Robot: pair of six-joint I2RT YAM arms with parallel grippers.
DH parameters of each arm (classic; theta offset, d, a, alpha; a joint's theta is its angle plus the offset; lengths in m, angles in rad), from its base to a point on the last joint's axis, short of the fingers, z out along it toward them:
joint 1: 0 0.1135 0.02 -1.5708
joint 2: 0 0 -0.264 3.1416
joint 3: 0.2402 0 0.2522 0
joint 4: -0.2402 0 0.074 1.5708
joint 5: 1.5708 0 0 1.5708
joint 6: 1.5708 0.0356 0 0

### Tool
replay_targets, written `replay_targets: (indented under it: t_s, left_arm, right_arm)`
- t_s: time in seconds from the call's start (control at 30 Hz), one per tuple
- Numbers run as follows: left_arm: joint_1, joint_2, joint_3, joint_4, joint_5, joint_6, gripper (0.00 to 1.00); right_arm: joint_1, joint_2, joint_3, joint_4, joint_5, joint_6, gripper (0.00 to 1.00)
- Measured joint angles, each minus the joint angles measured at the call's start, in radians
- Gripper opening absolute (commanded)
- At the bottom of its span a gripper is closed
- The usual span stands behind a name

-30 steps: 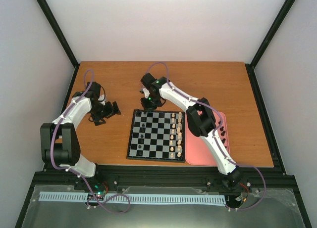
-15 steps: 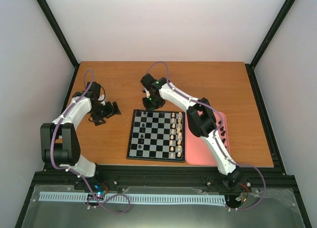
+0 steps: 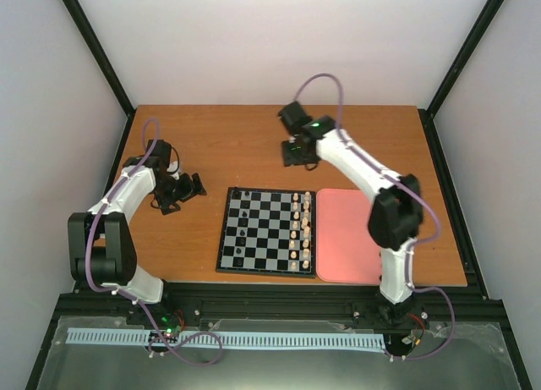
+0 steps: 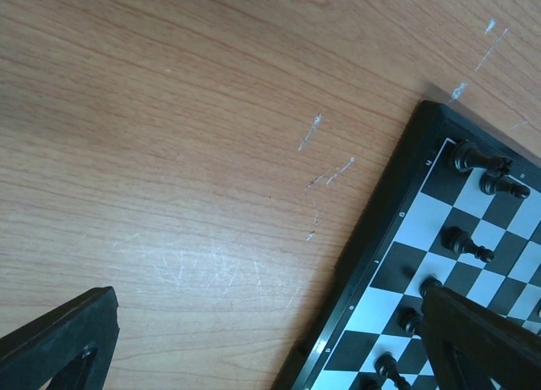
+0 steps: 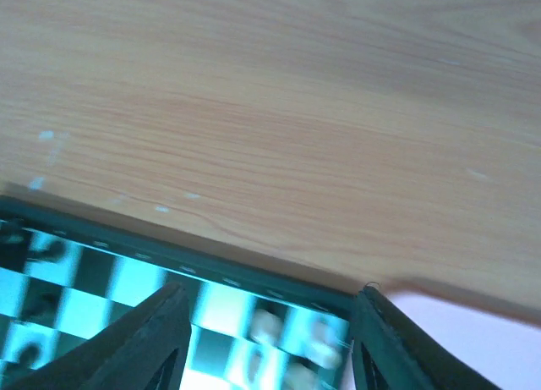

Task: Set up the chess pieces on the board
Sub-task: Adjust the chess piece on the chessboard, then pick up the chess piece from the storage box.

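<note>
Basically a brown wooden bench boxed by white walls and black corner posts. Near its front edge lies the board, pink tray against its right side. On the board, black chess pieces stand on the left files, cream-white pieces on the right files. Both wrist views show pale scratches in the wood by the board's corner; right wrist view is blurred. Both released: left claw over bare wood left of the board, right claw past its far edge.
</note>
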Motion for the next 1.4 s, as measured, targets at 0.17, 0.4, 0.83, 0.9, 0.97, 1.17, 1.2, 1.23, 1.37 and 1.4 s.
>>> replay_targets:
  t_s: [0.17,0.4,0.83,0.9,0.97,1.17,1.2,1.23,1.37,1.4]
  left_arm:
    - [0.000,-0.005,0.000,0.000,0.012,0.000,1.00]
    - [0.000,-0.005,0.000,0.002,0.036,0.000,1.00]
    - [0.000,-0.009,0.000,0.004,0.053,0.000,1.00]
    - [0.000,-0.009,0.000,0.004,0.053,0.000,1.00]
    - [0.000,-0.009,0.000,0.004,0.053,0.000,1.00]
    - [0.000,-0.009,0.000,0.004,0.052,0.000,1.00]
    - [0.000,-0.009,0.000,0.004,0.052,0.000,1.00]
    - [0.000,-0.009,0.000,0.004,0.052,0.000,1.00]
    - [0.000,-0.009,0.000,0.004,0.052,0.000,1.00]
    - [0.000,-0.009,0.000,0.004,0.052,0.000,1.00]
  right_arm:
    - [-0.205,-0.257,-0.254,-0.050,0.019,0.023,0.55]
    - [-0.474,-0.430,-0.571,-0.132,0.018,0.034,0.55]
    - [-0.598,-0.397,-0.783,-0.030,-0.097,-0.004,0.49]
    - [-0.602,-0.371,-0.782,-0.010,-0.102,-0.014,0.49]
    - [-0.608,-0.344,-0.777,0.005,-0.105,-0.023,0.47]
    - [-0.622,-0.294,-0.767,0.046,-0.104,-0.044,0.38]
    - [-0.623,-0.289,-0.764,0.051,-0.104,-0.047,0.38]
    - [-0.623,-0.283,-0.761,0.057,-0.104,-0.049,0.38]
    - [-0.623,-0.263,-0.755,0.077,-0.101,-0.052,0.38]
    - [-0.623,-0.259,-0.753,0.080,-0.100,-0.053,0.36]
